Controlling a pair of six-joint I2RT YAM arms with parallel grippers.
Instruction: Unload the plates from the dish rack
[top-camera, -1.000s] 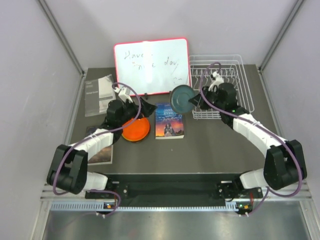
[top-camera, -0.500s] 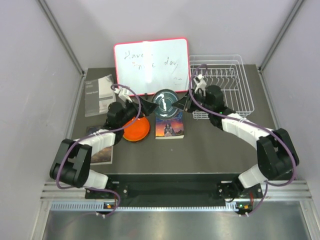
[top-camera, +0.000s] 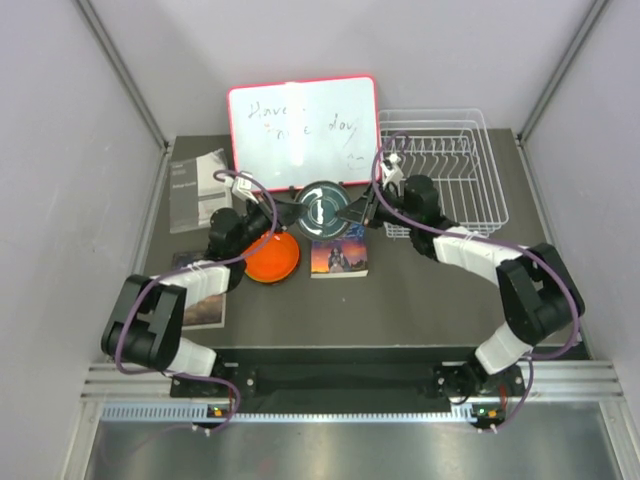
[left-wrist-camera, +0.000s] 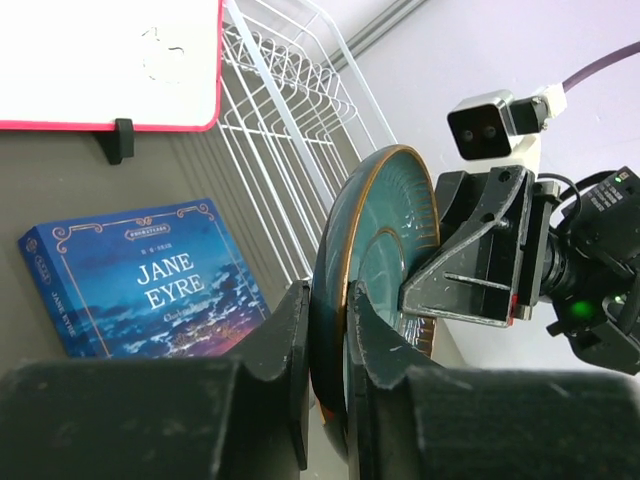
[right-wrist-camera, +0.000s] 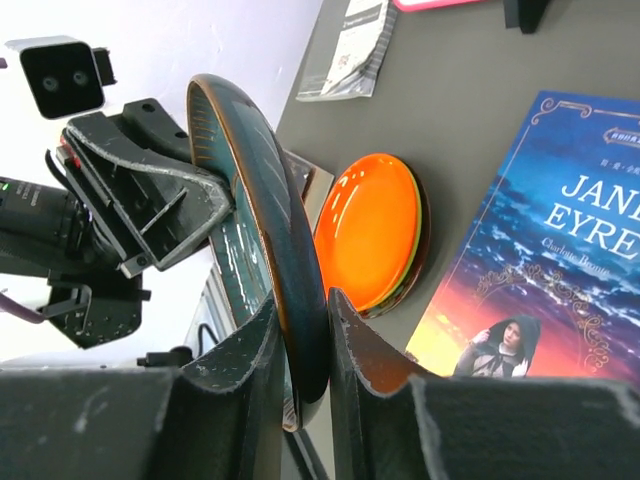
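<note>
A dark teal plate (top-camera: 323, 208) is held roughly level above the table, between the whiteboard and the book. My left gripper (top-camera: 298, 208) is shut on its left rim, and my right gripper (top-camera: 352, 212) is shut on its right rim. The left wrist view shows the plate (left-wrist-camera: 375, 230) pinched between that gripper's (left-wrist-camera: 328, 300) jaws. The right wrist view shows the same plate (right-wrist-camera: 255, 180) clamped in that gripper (right-wrist-camera: 300, 305). An orange plate (top-camera: 272, 258) tops a small stack on the table at the left, with green and dark red rims (right-wrist-camera: 418, 240) under it. The white wire dish rack (top-camera: 450, 150) stands at the back right with no plates in it.
A red-framed whiteboard (top-camera: 303, 120) stands at the back centre. A blue paperback book (top-camera: 338, 255) lies just below the held plate. A grey booklet (top-camera: 195, 190) lies at the back left, and another flat book (top-camera: 205, 300) sits near the left arm.
My right gripper carried the teal plate leftward from the rack to above the book. My left gripper, open before, has shut on the plate's left rim.
</note>
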